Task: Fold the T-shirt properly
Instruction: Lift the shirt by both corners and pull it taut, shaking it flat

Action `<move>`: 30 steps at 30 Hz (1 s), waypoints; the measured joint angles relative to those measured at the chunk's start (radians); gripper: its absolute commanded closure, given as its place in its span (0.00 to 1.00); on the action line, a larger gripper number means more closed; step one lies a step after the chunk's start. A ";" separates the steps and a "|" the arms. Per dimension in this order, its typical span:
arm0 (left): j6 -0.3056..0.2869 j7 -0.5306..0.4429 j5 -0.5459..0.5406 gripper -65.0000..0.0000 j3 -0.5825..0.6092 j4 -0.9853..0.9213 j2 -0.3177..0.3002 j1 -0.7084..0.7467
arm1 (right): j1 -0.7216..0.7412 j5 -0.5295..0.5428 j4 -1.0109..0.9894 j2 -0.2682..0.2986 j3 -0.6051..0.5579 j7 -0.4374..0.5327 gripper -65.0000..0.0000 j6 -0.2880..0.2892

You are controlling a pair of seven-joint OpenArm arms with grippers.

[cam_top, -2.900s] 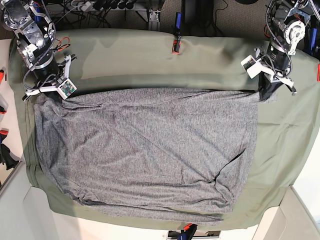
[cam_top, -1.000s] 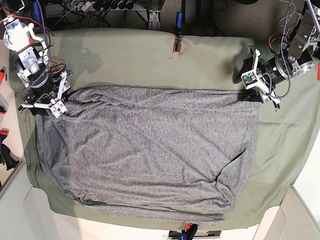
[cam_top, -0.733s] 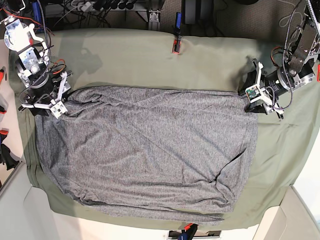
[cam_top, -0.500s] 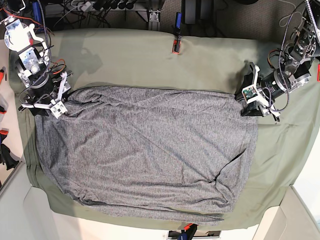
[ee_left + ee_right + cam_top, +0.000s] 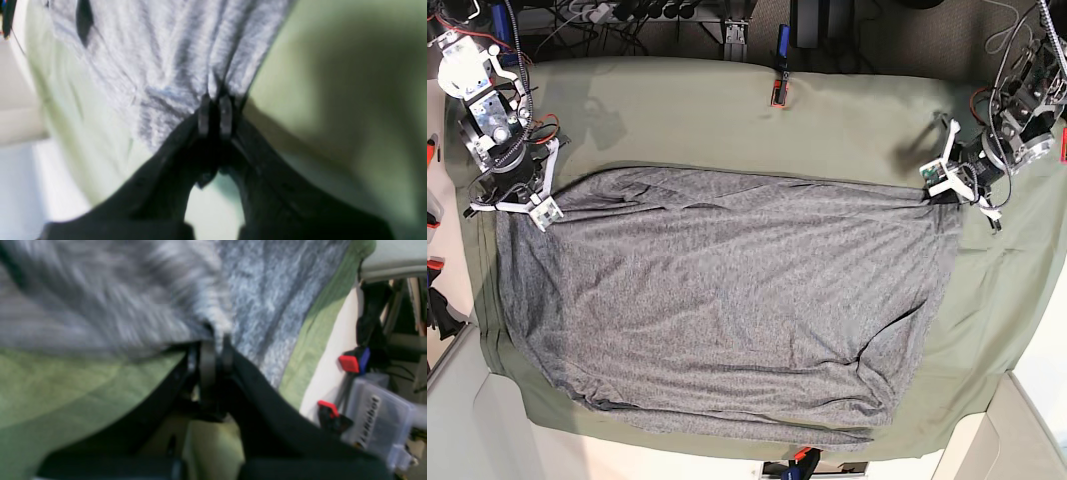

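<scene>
The grey heathered T-shirt (image 5: 727, 300) lies spread and wrinkled on the olive-green table cloth (image 5: 727, 120). My left gripper (image 5: 945, 195) is at the shirt's far right corner, and the left wrist view shows its fingers (image 5: 213, 115) shut on a pinch of the T-shirt (image 5: 173, 60). My right gripper (image 5: 519, 205) is at the far left corner, and the right wrist view shows it (image 5: 213, 356) shut on the T-shirt's edge (image 5: 133, 306). The far edge is stretched between both grippers.
A red and black clamp (image 5: 778, 92) sits at the table's far edge, with another (image 5: 799, 460) at the near edge. Red clamps (image 5: 350, 361) and a clear plastic box (image 5: 377, 420) stand beyond the cloth's left side. Cables lie behind the table.
Both grippers have closed on the shirt's far corners. The left gripper came down at its corner and the far edge now lies about where it was.
</scene>
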 measured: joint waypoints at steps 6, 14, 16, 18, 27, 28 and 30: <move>0.143 0.108 0.089 0.98 0.004 0.160 -0.068 0.165 | -0.117 -0.042 0.136 0.009 0.001 -0.026 1.00 -0.033; 0.381 0.202 0.253 0.98 0.001 0.277 -0.142 0.355 | -0.303 -0.132 0.299 0.035 0.023 -0.053 1.00 -0.068; 0.420 0.223 0.291 0.98 0.001 0.305 -0.160 0.398 | -0.346 -0.139 0.330 0.061 0.051 -0.053 1.00 -0.073; 0.452 0.240 0.324 0.98 0.001 0.322 -0.172 0.430 | -0.384 -0.137 0.359 0.081 0.087 -0.055 1.00 -0.070; 0.466 0.243 0.287 1.00 0.001 0.354 -0.185 0.439 | -0.429 -0.063 0.399 0.094 0.217 -0.052 1.00 -0.015; 0.464 0.246 0.277 1.00 0.001 0.362 -0.187 0.439 | -0.430 -0.060 0.399 0.094 0.217 -0.052 1.00 -0.013; 0.434 0.259 0.256 1.00 0.001 0.385 -0.192 0.439 | -0.430 -0.047 0.399 0.094 0.217 -0.052 1.00 -0.002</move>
